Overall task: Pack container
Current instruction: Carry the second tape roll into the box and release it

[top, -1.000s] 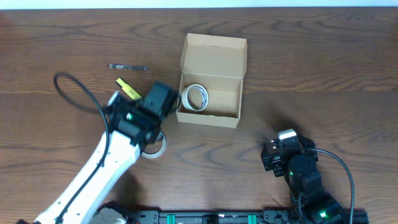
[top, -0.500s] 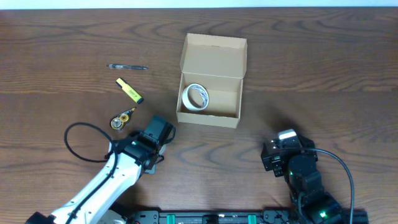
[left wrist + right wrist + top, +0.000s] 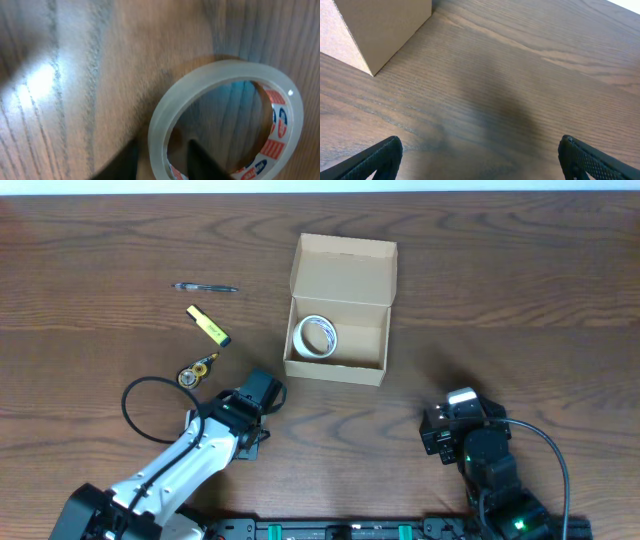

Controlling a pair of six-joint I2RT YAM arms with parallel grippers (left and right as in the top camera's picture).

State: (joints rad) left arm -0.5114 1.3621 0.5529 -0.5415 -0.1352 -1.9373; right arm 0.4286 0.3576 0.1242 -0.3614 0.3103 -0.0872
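The container (image 3: 335, 372) is a light-tan cardboard box with its flap lid open toward the back, and one tape roll (image 3: 314, 336) stands inside at the left. My left gripper (image 3: 252, 415) is low over the table in front of the box's left corner. In the left wrist view a second, clear tape roll (image 3: 225, 75) lies flat on the wood. The left fingers (image 3: 160, 162) straddle its near rim, one inside and one outside, with gaps on both sides. My right gripper (image 3: 480, 160) is open and empty, right of the box's corner (image 3: 375, 30).
A black pen (image 3: 205, 287), a yellow highlighter (image 3: 208, 325) and a small yellow-and-black object (image 3: 193, 371) lie left of the box. The left arm's black cable (image 3: 140, 410) loops over the table. The right arm (image 3: 470, 440) rests at the front right.
My left arm has pulled back from beside the box toward the front and come down over the loose tape roll, covering it in the overhead view. The right arm has not moved.
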